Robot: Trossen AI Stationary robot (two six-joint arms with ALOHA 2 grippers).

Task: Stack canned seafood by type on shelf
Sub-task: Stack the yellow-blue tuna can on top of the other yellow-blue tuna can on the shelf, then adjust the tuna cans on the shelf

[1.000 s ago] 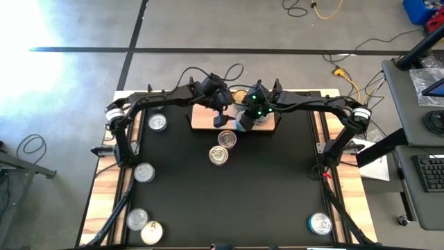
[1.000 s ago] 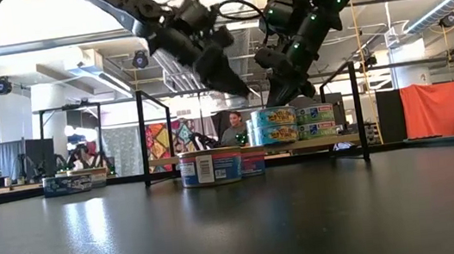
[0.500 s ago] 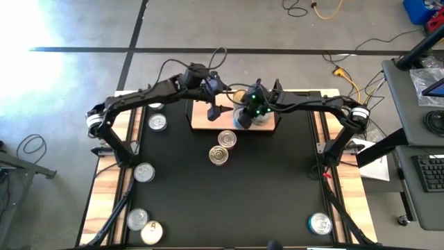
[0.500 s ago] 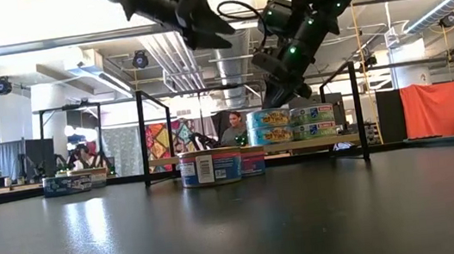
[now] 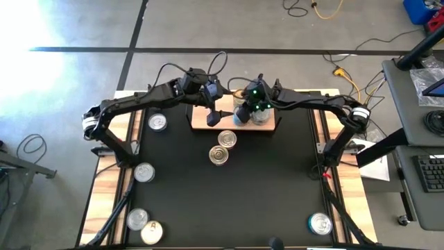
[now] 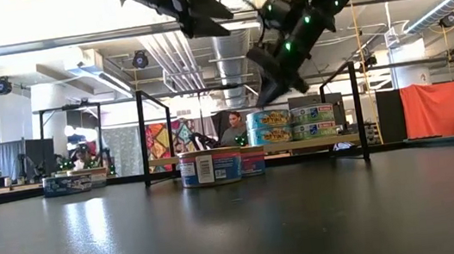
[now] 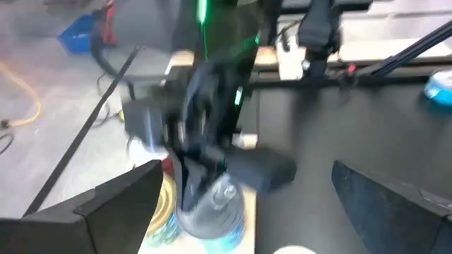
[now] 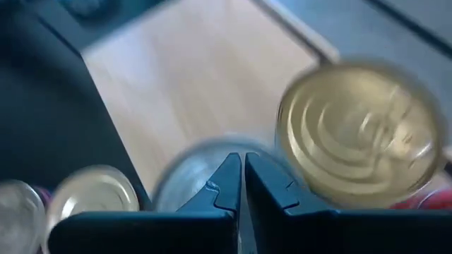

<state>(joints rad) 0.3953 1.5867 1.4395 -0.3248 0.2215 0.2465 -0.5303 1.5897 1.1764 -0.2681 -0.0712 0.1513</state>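
Note:
The shelf (image 5: pixel 208 119), a light-wood board with black wire posts, stands at the table's far middle. On its right half are three short stacks of canned seafood (image 6: pixel 292 124); one top tin has a gold lid (image 8: pixel 360 134), the other two silver lids (image 8: pixel 185 173). My right gripper (image 6: pixel 260 99) is shut and hovers just above a silver-lidded stack, pointing down at a slant. My left gripper (image 5: pixel 222 115) is open, high over the shelf's middle (image 6: pixel 218 20), with nothing between its fingers. Two more tins (image 5: pixel 223 146) stand on the table in front of the shelf.
Loose tins stand on the black table: one at the far left (image 5: pixel 158 123), one at mid left (image 5: pixel 143 172), two at the near left corner (image 5: pixel 144 226) and one at the near right (image 5: pixel 320 223). The shelf's left half is bare wood.
My left gripper has risen well above the shelf, staying open. My right gripper has lifted a little off the top of a silver-lidded stack and tipped toward level, staying shut. The tins have kept still.

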